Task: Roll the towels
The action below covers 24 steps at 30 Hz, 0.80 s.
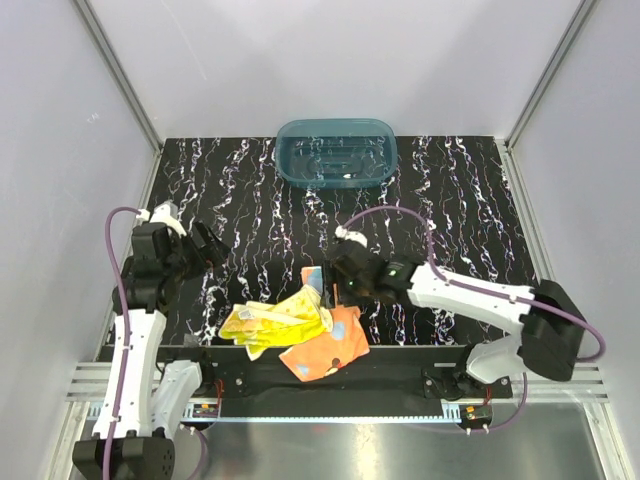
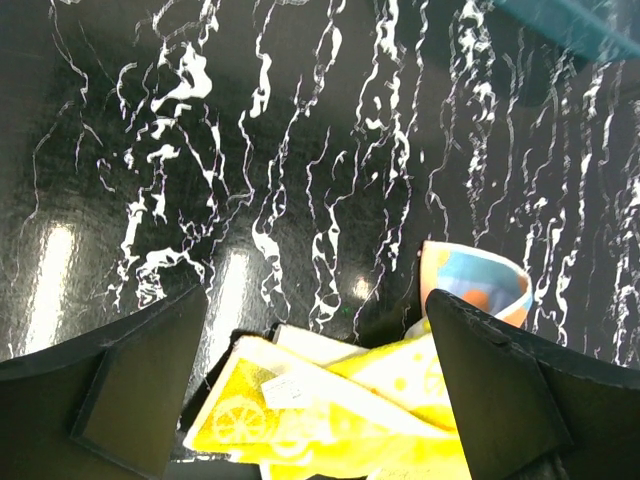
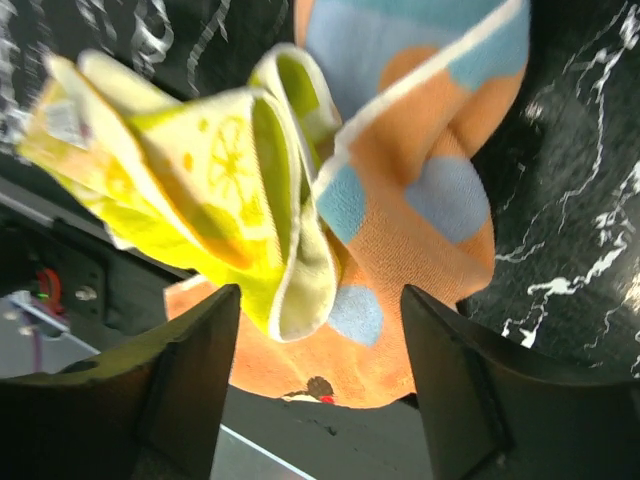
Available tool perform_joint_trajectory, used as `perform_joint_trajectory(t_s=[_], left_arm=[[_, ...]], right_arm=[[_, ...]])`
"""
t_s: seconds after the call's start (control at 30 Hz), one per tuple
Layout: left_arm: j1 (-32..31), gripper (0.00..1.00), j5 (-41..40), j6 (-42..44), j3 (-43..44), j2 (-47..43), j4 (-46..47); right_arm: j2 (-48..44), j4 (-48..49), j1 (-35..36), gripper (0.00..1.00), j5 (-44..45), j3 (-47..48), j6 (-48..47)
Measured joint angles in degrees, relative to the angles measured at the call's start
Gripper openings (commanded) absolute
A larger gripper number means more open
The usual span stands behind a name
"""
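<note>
The yellow towel [image 1: 275,322] lies crumpled near the table's front edge, overlapping the orange towel [image 1: 330,350], whose near corner hangs over that edge. My right gripper [image 1: 333,284] is open just behind the pile, jaws spread over both towels. In the right wrist view the yellow towel [image 3: 200,170] and the orange towel [image 3: 430,200] lie bunched beyond the open gripper [image 3: 320,390]; nothing is held. My left gripper [image 1: 213,246] is open, up and left of the pile. Its view shows the yellow towel [image 2: 330,410] between the open gripper [image 2: 315,400] fingers and the orange towel [image 2: 480,280] beyond.
A teal translucent tub [image 1: 336,152] stands at the back middle of the black marbled table [image 1: 450,200]; its corner shows in the left wrist view [image 2: 580,20]. The metal rail and arm bases [image 1: 330,385] run along the front edge just below the towels.
</note>
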Motion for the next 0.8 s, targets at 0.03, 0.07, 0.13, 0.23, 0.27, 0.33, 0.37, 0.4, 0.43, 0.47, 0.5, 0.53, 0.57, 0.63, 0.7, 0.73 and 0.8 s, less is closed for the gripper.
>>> perform_joint_trajectory(t_s=[0.03,0.07,0.13,0.23,0.27,0.33,0.37,0.4,0.43,0.47,0.5,0.53,0.57,0.63,0.7,0.73,0.8], left_arm=[[0.0,0.99,0.0,0.0,0.0,0.5,0.0],[0.0,0.99,0.0,0.0,0.0,0.7,0.0],[-0.1,0.99,0.0,0.0,0.0,0.7,0.0],[-0.2,0.99,0.0,0.0,0.0,0.3,0.0],[-0.2,0.99,0.0,0.0,0.0,0.2,0.0],[-0.2,0.99,-0.1,0.0,0.0,0.0,0.0],[-0.2,0.99,-0.1,0.0,0.0,-0.1,0.0],[-0.2,0.99,-0.1,0.0,0.0,-0.1,0.0],[-0.2,0.99,-0.1,0.0,0.0,-0.1,0.0],[-0.2,0.99,-0.1,0.0,0.0,-0.1,0.0],[-0.2,0.99,-0.2,0.0,0.0,-0.1,0.0],[-0.2,0.99,-0.2,0.0,0.0,-0.2,0.0],[-0.2,0.99,-0.2,0.0,0.0,-0.3,0.0],[-0.2,0.99,-0.2,0.0,0.0,-0.3,0.0],[-0.3,0.99,-0.3,0.0,0.0,-0.3,0.0],[-0.3,0.99,-0.3,0.0,0.0,-0.3,0.0],[-0.5,0.99,-0.5,0.0,0.0,-0.3,0.0]], right_arm=[[1.4,-0.8,1.2,0.70,0.8,0.4,0.4],[2.4,-1.1,2.1,0.69,1.3,0.7,0.8],[4.3,-2.2,3.7,0.68,2.2,1.2,1.6],[6.1,-3.1,5.1,0.67,2.8,1.9,2.5],[6.6,-3.5,5.6,0.67,3.0,2.3,2.8],[7.8,-3.8,6.7,0.65,3.2,3.3,3.2],[8.5,-3.9,7.3,0.64,3.2,3.7,3.4],[9.2,-3.9,7.9,0.63,3.2,4.2,3.6],[9.7,-3.9,8.4,0.63,3.2,4.6,3.8],[10.2,-3.9,8.9,0.60,3.2,4.9,4.0],[10.6,-3.9,9.2,0.58,3.2,5.2,4.2],[11.0,-3.9,9.6,0.55,3.2,5.5,4.5],[11.3,-4.0,9.8,0.50,3.2,5.6,4.7],[12.0,-4.5,10.2,0.45,3.2,6.0,5.1],[12.2,-5.1,10.5,0.35,3.3,6.2,5.4],[12.2,-5.5,10.6,0.34,3.3,6.3,5.6],[12.2,-6.2,10.8,0.29,3.3,6.4,5.9]])
